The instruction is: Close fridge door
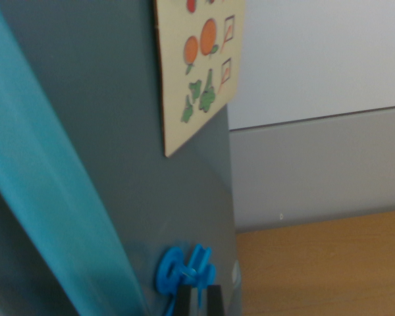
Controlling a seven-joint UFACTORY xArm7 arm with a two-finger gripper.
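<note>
1. At the bottom edge of the wrist view, just right of centre, the gripper (199,299) shows only as two dark finger tips pressed up close to the fridge door (118,131). They stand close together with a thin gap, and I cannot tell whether they grip anything or simply rest against the panel.
2. Being so close to the grey face suits a push rather than a grasp: to shut a door, flat contact low on the panel should be enough, so the fingers probably need hold nothing.
3. The door fills the left and middle of the picture, very near the camera and leaning in the frame, which I take to be the camera's tilt. Whether it is ajar or already shut cannot be read from here.
4. It is dark grey and smooth, with a broad teal strip (46,217) running diagonally down its left side.
5. A pale wooden card (196,66) painted with oranges and green leaves sits high on it.
6. A blue magnet (182,266) sits low, just above the finger tips.
7. To the right, farther off, lie a wooden tabletop (329,270) and a pale wall (316,59).
</note>
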